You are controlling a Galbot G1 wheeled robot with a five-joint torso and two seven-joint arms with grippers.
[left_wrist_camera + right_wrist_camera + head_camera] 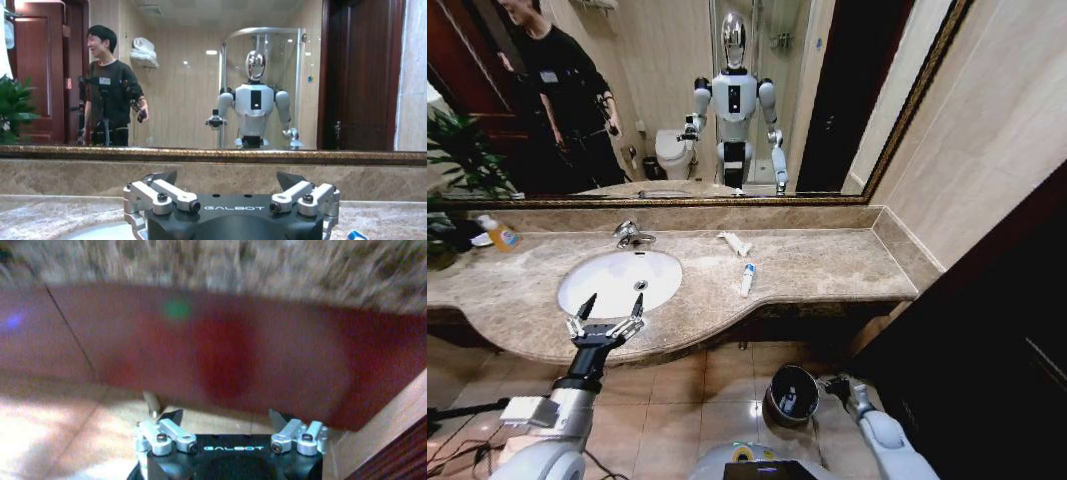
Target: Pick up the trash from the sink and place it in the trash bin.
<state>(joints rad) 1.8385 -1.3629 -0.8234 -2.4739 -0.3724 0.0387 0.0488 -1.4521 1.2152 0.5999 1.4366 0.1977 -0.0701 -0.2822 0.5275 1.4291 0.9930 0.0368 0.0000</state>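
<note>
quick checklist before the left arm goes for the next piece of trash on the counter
1. Left gripper open and empty: ok, over the sink front rim.
2. Trash located: ok, blue-capped tube and white packet lie on the countertop, right of the basin.
3. Basin holds no trash: ok.
4. Trash bin open on the floor: ok.
5. Right gripper out of the way: ok, low beside the bin.

Counting two bits of trash on the countertop (pixel 827 262): one white tube with blue cap (pixel 746 279) and one white packet (pixel 735 243) just behind it. One sink (pixel 619 282) with one chrome tap (pixel 630 235), one orange soap bottle (pixel 498 233), one plant (pixel 457 170), one big mirror (pixel 847 110). Down on the floor just one trash bin (pixel 791 393), plus two grippers total, left gripper (pixel 612 305) and right gripper (pixel 225 416), both spread wide
</note>
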